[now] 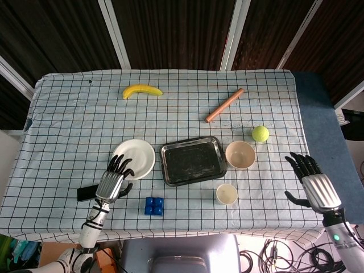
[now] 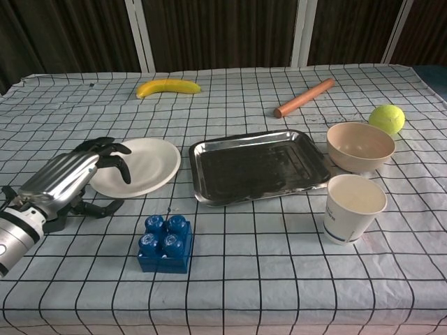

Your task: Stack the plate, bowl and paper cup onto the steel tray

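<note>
The steel tray [image 1: 191, 161] [image 2: 255, 166] lies mid-table with nothing in it. Left of it sits the white plate [image 1: 135, 157] [image 2: 143, 165]. My left hand [image 1: 114, 181] [image 2: 70, 182] hovers at the plate's near-left rim, fingers spread and curved over the edge, holding nothing. The beige bowl [image 1: 240, 154] [image 2: 360, 146] stands just right of the tray. The paper cup [image 1: 226, 194] [image 2: 353, 206] stands upright in front of the bowl. My right hand [image 1: 314, 185] is open, over the table's right edge, and shows only in the head view.
A blue toy brick [image 1: 153, 205] [image 2: 164, 242] lies in front of the plate. A tennis ball [image 1: 260, 133] [image 2: 386, 118] sits behind the bowl. A banana [image 1: 141, 90] [image 2: 167, 86] and an orange rolling pin [image 1: 224, 104] [image 2: 304, 98] lie far back. A black object [image 1: 89, 193] lies beside my left hand.
</note>
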Controlling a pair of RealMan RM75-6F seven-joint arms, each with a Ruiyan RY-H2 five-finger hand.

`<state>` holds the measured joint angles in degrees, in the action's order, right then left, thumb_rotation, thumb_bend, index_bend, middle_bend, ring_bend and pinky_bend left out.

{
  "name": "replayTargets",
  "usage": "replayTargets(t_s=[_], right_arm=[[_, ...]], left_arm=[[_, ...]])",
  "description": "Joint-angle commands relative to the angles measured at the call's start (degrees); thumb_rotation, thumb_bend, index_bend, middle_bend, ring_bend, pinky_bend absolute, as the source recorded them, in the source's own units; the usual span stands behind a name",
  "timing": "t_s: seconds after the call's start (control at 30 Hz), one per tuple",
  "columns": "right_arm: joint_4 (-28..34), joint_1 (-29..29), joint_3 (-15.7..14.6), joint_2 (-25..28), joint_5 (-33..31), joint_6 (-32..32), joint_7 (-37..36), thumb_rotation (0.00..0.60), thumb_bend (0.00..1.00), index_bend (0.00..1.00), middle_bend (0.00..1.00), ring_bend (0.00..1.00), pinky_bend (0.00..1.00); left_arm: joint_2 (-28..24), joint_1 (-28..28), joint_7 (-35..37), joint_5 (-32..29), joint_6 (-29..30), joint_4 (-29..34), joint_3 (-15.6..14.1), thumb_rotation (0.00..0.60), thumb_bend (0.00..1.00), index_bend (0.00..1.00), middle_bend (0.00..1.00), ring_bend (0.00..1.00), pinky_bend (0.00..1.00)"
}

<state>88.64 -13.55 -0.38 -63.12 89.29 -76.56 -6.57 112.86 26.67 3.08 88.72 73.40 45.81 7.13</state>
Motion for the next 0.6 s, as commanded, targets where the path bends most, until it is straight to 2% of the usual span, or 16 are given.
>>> replayTargets(t_s=[0.03,0.33,0.6], right_arm=[[0.04,-0.02,-0.09,0.26,-0.25,0.62,-0.3,0.6,0.18,0.0,0.0,0.0,0.0],[0.01,0.06,-0.06,0.96,-1.09,1.94,-1.31,0.6,0.18,0.0,0.0,0.0,0.0],[-0.19,0.31,-0.04,1.41,-1.98,2.89,-1.79,0.6,0.18,0.0,0.0,0.0,0.0]], left_arm=[[2.28,0.98,1.87,-0.5,0.08,-3.34,0.13,0.6,0.31,0.48,0.17,0.03,0.05],[5.83,2.78,3.74,-0.8,-0.67,-9.38,-0.34,0.6,0.31,0.48,0.19,0.04,0.05],[8.94,4.37,5.0,-1.84,-1.44,-15.55,0.14,0.6,0.31,0.52,0.21,0.05,0.05]])
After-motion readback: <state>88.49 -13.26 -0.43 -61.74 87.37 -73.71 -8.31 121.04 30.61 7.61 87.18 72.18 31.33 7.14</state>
